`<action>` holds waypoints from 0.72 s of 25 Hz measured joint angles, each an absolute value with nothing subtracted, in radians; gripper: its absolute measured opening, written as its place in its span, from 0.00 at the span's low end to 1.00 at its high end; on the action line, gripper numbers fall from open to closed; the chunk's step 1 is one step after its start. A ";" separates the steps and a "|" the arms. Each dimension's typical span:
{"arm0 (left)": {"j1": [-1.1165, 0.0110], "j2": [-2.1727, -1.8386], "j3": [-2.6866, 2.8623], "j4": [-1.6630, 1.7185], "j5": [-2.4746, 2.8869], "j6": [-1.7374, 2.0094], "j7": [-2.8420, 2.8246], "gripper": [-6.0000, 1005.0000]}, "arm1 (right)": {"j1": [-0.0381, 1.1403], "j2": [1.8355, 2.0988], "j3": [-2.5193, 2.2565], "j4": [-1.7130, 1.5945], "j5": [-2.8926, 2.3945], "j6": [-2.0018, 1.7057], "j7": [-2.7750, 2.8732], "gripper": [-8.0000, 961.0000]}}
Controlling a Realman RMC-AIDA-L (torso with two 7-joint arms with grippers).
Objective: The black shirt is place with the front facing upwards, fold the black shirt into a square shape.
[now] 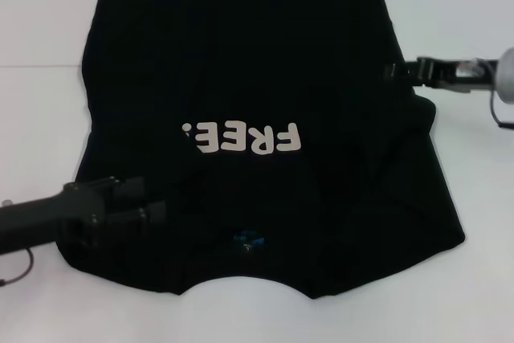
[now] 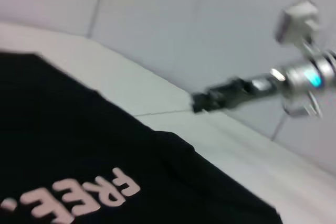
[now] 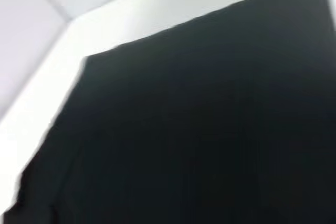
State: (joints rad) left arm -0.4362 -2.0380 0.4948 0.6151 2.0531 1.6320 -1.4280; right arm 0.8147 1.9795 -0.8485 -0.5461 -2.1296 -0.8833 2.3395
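The left hand [image 1: 152,202] lies low over the near left part of the black shirt [image 1: 265,78], by the counter's [image 1: 40,22] near left edge. Its dark fingers [image 1: 132,189] reach over the cloth and are held some way above it. Black against black, the gap between them is hard to make out.

The right hand [image 1: 391,71] comes in from the counter's right side at about mid-depth, its tip at the shirt's right edge. How wide it stands cannot be told, but it does not grip the cloth. In the left wrist view it [image 2: 202,102] shows farther off, above the white counter [image 2: 173,98], beyond the shirt [image 2: 79,145].

The shirt lies flat across the middle of the counter, front up. Its neck label [image 1: 247,240] is towards the near edge and its hem towards the far edge, so its long axis runs near to far. The "FREE!" print [image 1: 241,138] reads upside down from the head view; it [image 2: 79,198] also shows in the left wrist view. On the near right, the cloth flares out in a wider, creased flap towards the counter's right edge. The right wrist view shows mostly plain black cloth [image 3: 210,129] with a strip of white counter [image 3: 47,87] along one edge.
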 joint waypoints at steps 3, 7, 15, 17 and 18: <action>-0.442 -2.016 0.480 0.615 2.056 1.637 -1.607 0.77 | 0.747 1.977 -0.840 -0.567 -2.033 -1.009 2.098 0.56; -0.448 -1.972 0.486 0.616 2.097 1.631 -1.886 0.77 | 0.629 2.009 -0.832 -0.597 -1.899 -1.190 1.695 0.65; -0.451 -1.917 0.480 0.697 2.275 1.646 -2.221 0.77 | 0.471 2.087 -0.818 -0.564 -1.761 -1.330 1.159 0.80; -0.460 -1.913 0.480 0.722 2.352 1.632 -2.277 0.77 | 0.466 2.086 -0.822 -0.546 -1.782 -1.333 1.132 0.85; -0.467 -1.910 0.480 0.726 2.377 1.626 -2.298 0.77 | 0.464 2.085 -0.823 -0.545 -1.788 -1.334 1.129 0.88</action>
State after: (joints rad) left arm -0.4668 -1.9100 0.4801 0.7264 2.3773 1.6259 -2.2983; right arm 0.4644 2.0847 -0.8228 -0.5447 -1.7884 -1.3343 1.1285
